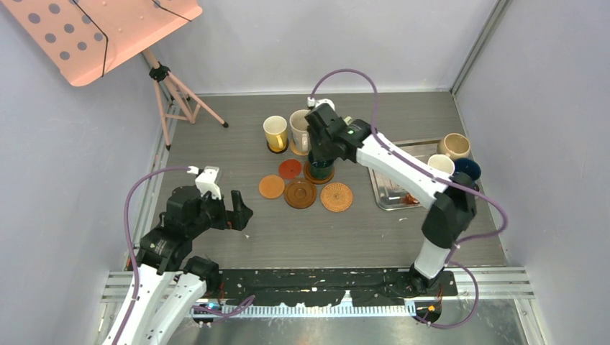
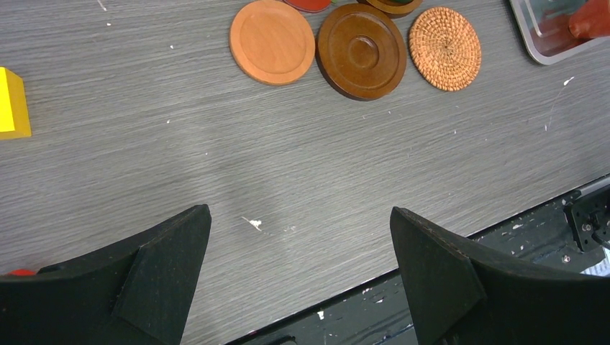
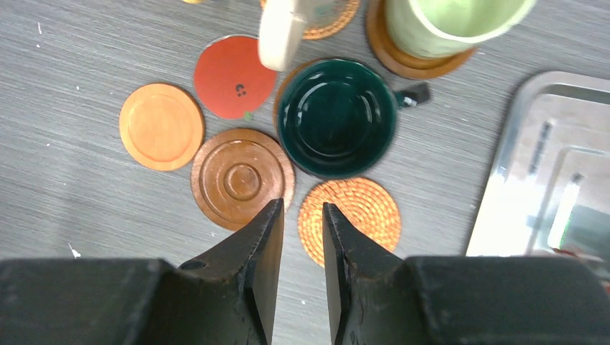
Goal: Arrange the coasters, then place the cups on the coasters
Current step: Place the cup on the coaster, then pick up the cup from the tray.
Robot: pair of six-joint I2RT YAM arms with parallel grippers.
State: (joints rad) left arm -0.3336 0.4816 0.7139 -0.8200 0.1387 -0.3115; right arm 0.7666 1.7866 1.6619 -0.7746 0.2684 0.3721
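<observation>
Dark green ceramic mug (image 3: 337, 118) stands upright on a brown round coaster (image 1: 311, 177) mid-way across the grey wood-grain table (image 2: 324, 165). Four uncovered coasters lie beside it: orange-tan wood (image 3: 160, 126), dark brown ringed wood (image 3: 241, 180), woven wicker (image 3: 350, 219) and red (image 3: 231, 75). Right fingers (image 3: 266, 244) hover over the mug, narrowly parted, holding nothing. Left fingers (image 2: 165, 259) spread wide, empty, above the table's near side.

A metal tray (image 1: 392, 195) and yellow block (image 2: 13, 104) sit on the table (image 1: 345, 237); perhaps a music stand (image 1: 108, 29) behind.
</observation>
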